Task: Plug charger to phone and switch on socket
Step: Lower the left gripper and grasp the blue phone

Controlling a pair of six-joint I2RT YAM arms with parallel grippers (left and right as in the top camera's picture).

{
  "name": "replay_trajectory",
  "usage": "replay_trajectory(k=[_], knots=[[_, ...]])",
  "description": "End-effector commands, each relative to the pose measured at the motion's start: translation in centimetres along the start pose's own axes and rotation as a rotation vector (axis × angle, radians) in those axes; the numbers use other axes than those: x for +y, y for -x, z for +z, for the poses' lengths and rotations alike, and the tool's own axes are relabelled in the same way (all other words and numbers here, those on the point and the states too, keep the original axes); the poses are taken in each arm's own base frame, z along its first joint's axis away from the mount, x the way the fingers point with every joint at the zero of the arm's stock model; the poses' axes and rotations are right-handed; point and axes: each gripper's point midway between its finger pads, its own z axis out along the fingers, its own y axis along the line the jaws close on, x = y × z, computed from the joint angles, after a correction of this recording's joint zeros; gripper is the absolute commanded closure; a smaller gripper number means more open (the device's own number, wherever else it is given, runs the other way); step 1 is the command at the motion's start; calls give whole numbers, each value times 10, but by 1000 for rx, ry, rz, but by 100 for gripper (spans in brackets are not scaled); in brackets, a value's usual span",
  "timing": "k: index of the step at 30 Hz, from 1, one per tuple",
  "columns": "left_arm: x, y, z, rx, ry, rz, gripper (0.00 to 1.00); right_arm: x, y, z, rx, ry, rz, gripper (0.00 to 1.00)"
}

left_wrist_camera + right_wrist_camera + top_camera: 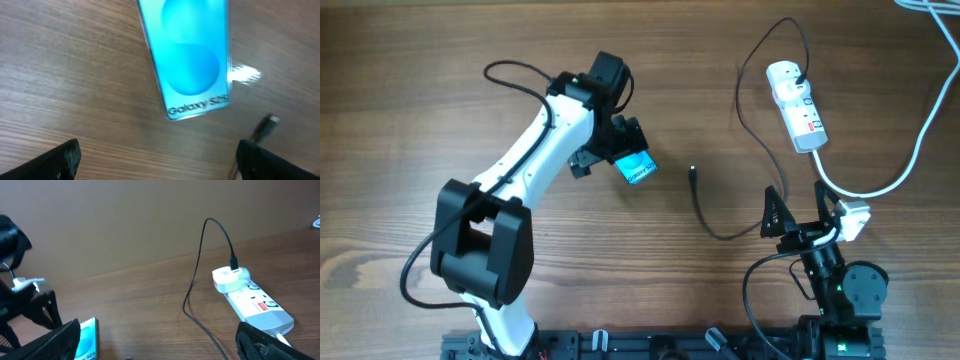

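The phone (637,167) lies flat on the wooden table with its teal screen up; "Galaxy" text shows in the left wrist view (187,55). My left gripper (608,147) hovers just up-left of it, open and empty (160,165). The charger, a thin black cable (745,100), runs from an adapter on the socket (797,105) and loops down to its plug (693,172), which lies loose right of the phone (267,125). My right gripper (805,215) is open and empty (160,345), near the front edge below the socket (255,302). The phone's corner shows at its left finger (87,340).
The socket's thick white cord (900,175) curves from the strip's lower end out to the right table edge. The black cable (200,260) lies across the wood between the phone and my right gripper. The left arm's white body (520,160) stretches over the left half.
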Motion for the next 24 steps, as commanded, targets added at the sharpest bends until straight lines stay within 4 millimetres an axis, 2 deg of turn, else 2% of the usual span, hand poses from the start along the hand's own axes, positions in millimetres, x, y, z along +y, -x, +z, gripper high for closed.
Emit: replay_trajectory(k=[1, 5, 9, 12, 17, 19, 24], knots=[[10, -1, 19, -17, 35, -56, 0, -2, 1, 0, -8, -11, 3, 0], [10, -4, 34, -31, 25, -69, 0, -2, 1, 0, -8, -11, 3, 0], [6, -9, 40, -30, 28, -53, 3, -2, 1, 0, -8, -11, 3, 0], [3, -14, 44, -30, 43, -31, 17, -2, 1, 0, -8, -11, 3, 0], [-4, -12, 55, -68, 62, -30, 33, -2, 1, 0, -8, -11, 3, 0], [-11, -9, 59, -84, 41, -22, 51, -2, 1, 0, -8, -11, 3, 1], [-24, -8, 60, -109, 6, -2, 81, -2, 1, 0, -8, -11, 3, 0]])
